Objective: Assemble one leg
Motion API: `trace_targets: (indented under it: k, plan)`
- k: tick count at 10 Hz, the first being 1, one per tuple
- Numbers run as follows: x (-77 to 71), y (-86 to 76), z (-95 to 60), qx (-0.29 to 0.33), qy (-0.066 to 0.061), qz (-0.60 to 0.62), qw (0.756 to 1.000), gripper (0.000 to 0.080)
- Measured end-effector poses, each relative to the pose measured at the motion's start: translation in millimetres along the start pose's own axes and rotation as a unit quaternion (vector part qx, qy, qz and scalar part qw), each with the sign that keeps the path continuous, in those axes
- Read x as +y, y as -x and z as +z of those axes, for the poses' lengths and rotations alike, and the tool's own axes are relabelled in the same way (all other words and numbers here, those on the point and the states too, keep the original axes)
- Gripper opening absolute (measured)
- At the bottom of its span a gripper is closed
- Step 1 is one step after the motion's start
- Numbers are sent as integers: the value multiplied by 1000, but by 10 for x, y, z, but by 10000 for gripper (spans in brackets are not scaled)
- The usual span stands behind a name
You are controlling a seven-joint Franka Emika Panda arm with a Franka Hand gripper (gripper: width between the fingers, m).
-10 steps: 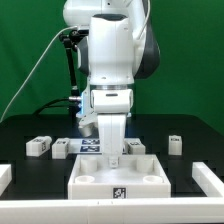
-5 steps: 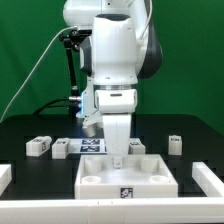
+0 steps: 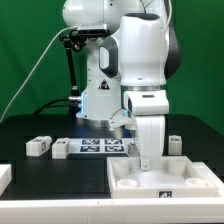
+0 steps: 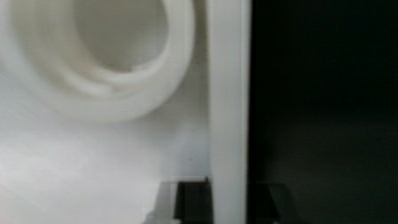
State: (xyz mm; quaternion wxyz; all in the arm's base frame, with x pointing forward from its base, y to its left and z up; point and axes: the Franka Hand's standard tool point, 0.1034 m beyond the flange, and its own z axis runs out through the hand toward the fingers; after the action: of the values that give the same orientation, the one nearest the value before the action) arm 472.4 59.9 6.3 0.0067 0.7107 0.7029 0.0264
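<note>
Tool [image 3: 143, 161] — apparently clamps raised rim of smooth white panel [image 3: 135, 187].

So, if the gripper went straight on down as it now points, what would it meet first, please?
The white panel: the gripper points down onto its rim, fingertips seemingly either side of it.

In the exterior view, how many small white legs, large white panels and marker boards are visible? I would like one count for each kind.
small white legs: 3
large white panel: 1
marker board: 1
Total: 5
The arm may be hiding another leg.
</note>
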Motion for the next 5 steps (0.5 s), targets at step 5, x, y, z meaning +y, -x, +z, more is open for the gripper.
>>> trace_targets:
  k: [5]
  plan:
    - [123, -15, 3, -3, -4, 8, 1000, 55]
